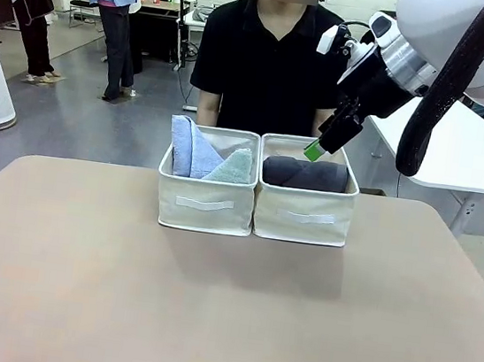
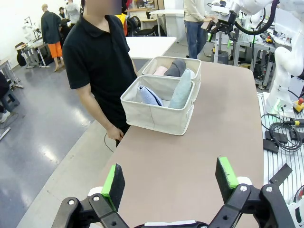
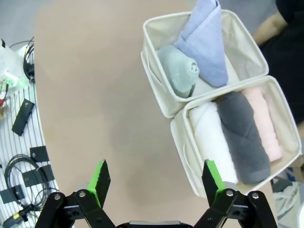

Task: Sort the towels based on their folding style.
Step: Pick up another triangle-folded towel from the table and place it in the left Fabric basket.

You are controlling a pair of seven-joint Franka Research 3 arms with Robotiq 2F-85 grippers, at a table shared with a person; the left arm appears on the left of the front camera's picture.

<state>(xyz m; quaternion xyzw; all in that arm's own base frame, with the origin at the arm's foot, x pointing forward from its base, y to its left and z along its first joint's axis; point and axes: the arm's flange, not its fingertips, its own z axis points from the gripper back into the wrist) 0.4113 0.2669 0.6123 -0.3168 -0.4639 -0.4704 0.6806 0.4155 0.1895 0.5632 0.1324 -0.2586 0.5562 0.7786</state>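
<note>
Two cream bins stand side by side at the table's far middle. The left bin (image 1: 180, 211) holds two triangle-folded towels, a periwinkle blue towel (image 1: 189, 146) and a light teal towel (image 1: 235, 168). In the right bin (image 1: 302, 229) lie rolled towels: white towel (image 3: 213, 137), dark grey towel (image 3: 244, 137) and pink towel (image 3: 265, 123). My right gripper (image 1: 317, 149) hangs open and empty above the right bin's near side. My left gripper (image 2: 170, 178) is open and empty over the table's left end, well away from the bins.
A person in a black shirt (image 1: 267, 59) stands close behind the bins at the far edge. The tan table (image 1: 208, 302) stretches bare in front of the bins. Cables and small devices (image 3: 23, 166) lie on a slatted surface off the table's side.
</note>
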